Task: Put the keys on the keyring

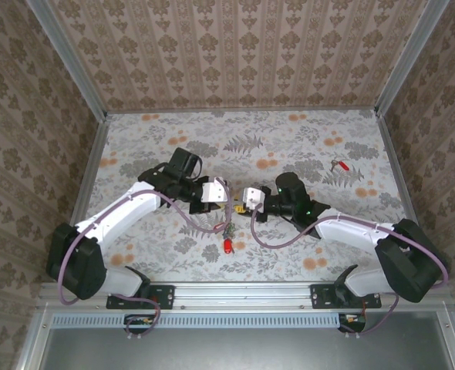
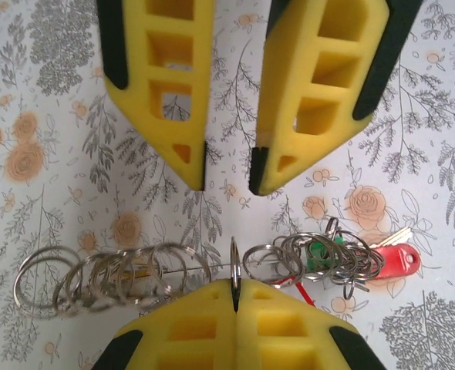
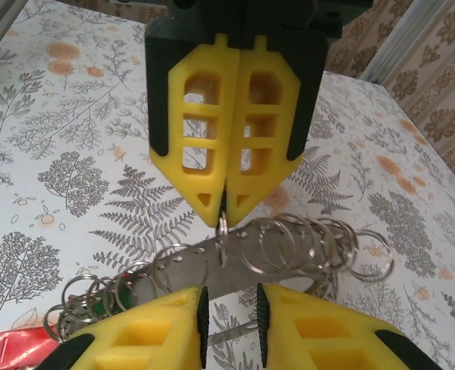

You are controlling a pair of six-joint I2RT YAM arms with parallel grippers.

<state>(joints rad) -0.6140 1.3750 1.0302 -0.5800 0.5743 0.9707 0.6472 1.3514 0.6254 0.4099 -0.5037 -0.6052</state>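
Observation:
The keyring [image 3: 189, 266] is a dull grey flat loop threaded with several small split rings [image 2: 119, 274], and it hangs between the two grippers. My left gripper [image 2: 234, 289] is shut on one upright split ring [image 2: 234, 258] at the middle of the row. My right gripper [image 3: 229, 297] faces it with its jaws apart, and a thin stretch of the loop crosses the gap untouched. A green key head [image 2: 318, 250] and a red key [image 2: 397, 260] sit in the ring cluster at one end. In the top view the grippers [image 1: 226, 199] [image 1: 241, 202] meet at mid-table above a red key [image 1: 227, 247].
Another red key [image 1: 338, 164] lies alone on the floral table [image 1: 305, 139] at the far right. Patterned walls and metal rails [image 1: 89, 177] close in the table's sides and back.

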